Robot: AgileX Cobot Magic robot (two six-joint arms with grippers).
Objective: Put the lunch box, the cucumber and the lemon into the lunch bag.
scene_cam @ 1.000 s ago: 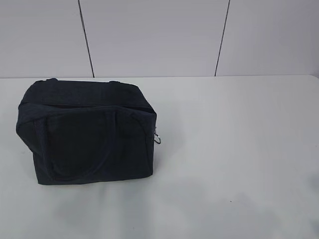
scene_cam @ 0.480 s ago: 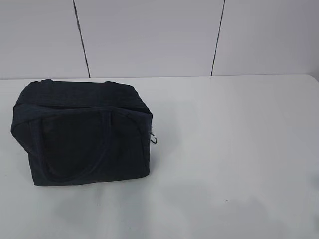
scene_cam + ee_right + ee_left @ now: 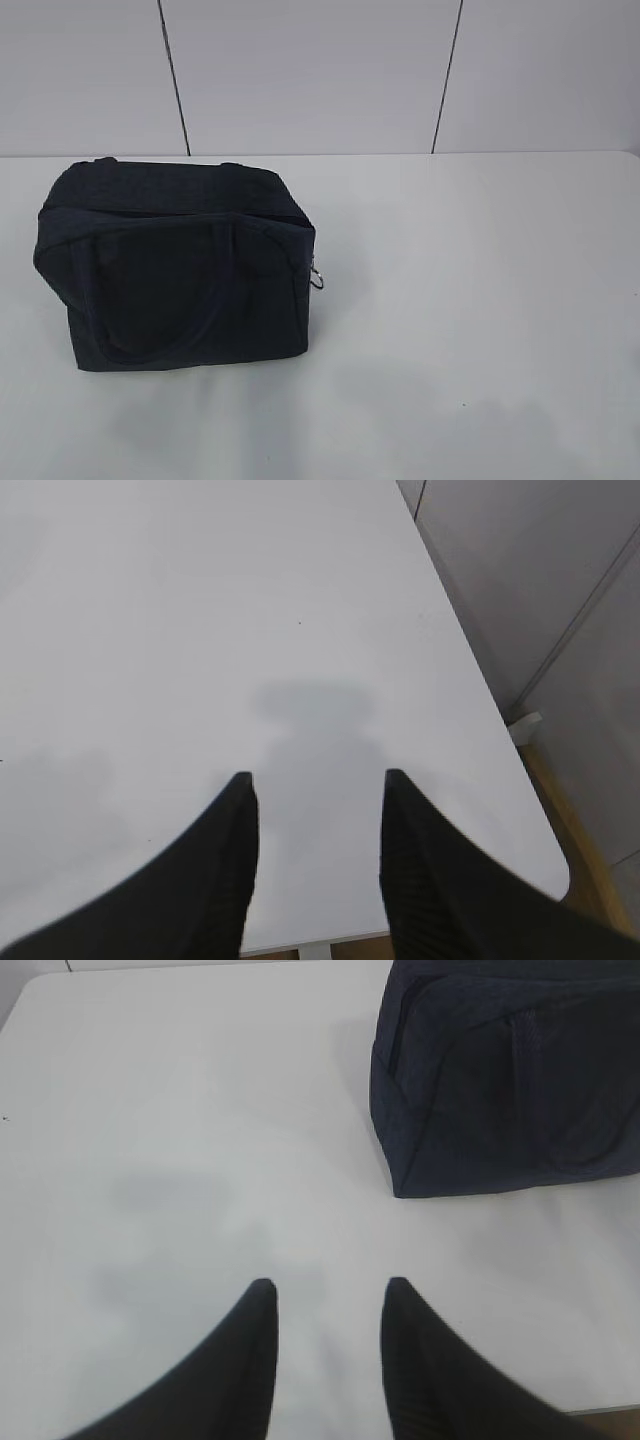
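Two pincers, left pincer (image 3: 325, 1290) and right pincer (image 3: 315, 780), half-open, empty.

1. The left gripper (image 3: 325, 1285) shows only in the left wrist view: two dark tapered fingers (image 3: 250, 1360) rising from the bottom edge, tips apart with a clear gap, nothing between them.
2. It hangs above the surface, touching nothing.
3. The right gripper (image 3: 315, 777) shows only in the right wrist view: two dark fingers (image 3: 215, 870), tips parted, empty.
4. It also hangs clear of the surface.
5. Neither arm appears in the exterior view.
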